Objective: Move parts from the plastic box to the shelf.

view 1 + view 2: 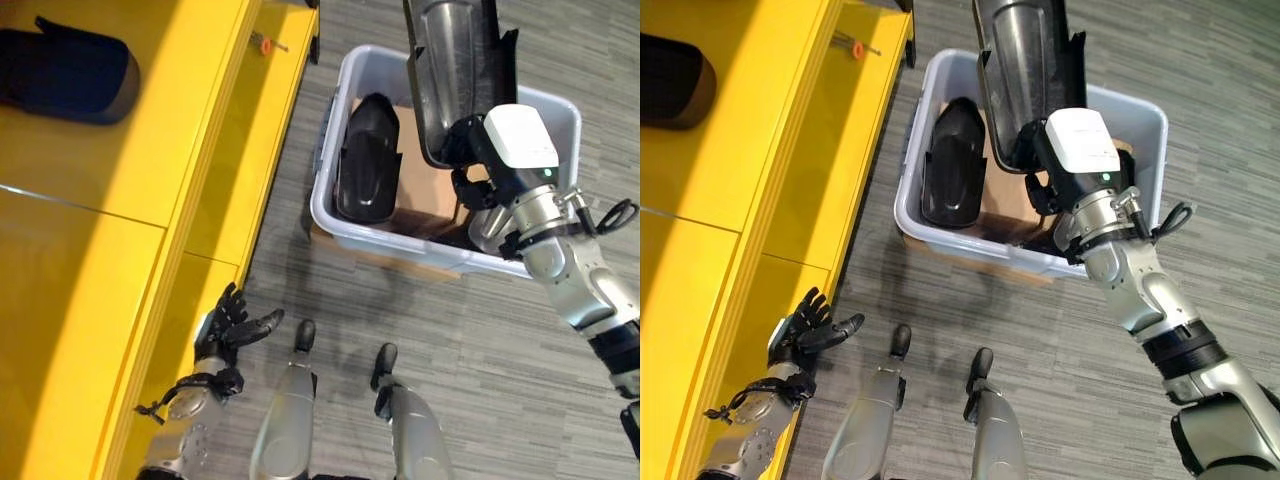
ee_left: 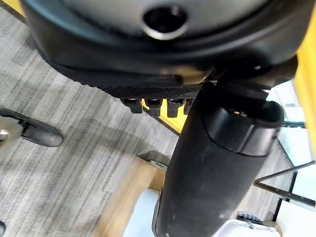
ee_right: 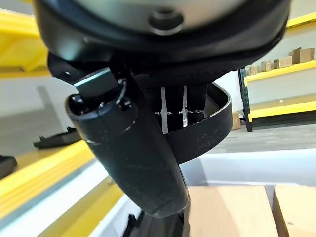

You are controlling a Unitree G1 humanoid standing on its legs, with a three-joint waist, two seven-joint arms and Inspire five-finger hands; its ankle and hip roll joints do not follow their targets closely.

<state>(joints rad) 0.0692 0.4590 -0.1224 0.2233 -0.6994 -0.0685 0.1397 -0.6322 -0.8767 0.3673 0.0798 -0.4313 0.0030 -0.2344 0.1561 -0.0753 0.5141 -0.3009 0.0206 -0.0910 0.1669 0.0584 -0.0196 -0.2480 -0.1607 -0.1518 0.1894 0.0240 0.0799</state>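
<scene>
Grey carpet, plastic box, right hand gripping part

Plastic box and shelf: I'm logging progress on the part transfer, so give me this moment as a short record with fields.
right hand: shut on a long black part, lifted over the box
plastic box: on the floor, one black part lying inside on cardboard
yellow shelf: dark parts lying on it
left hand: open, holding nothing, beside the shelf edge

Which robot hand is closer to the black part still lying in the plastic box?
The right hand. It is over the plastic box, holding another part. The left hand is open, down by the yellow shelf, far from the black part.
</scene>
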